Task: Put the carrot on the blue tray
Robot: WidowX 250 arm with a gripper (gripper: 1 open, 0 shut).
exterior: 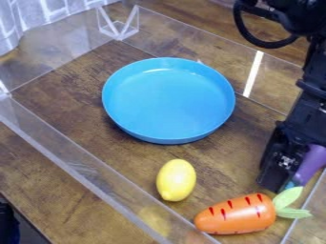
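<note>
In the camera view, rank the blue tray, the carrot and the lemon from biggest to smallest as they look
1. Blue tray, by far the widest.
2. Carrot, a bit longer than the lemon, though it lies nearer the camera.
3. Lemon, the smallest.

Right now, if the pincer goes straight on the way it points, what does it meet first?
Probably the table just above the carrot; the open pincer points steeply down beside the eggplant. Depth is unclear, so it might clip the carrot's leafy top.
</note>
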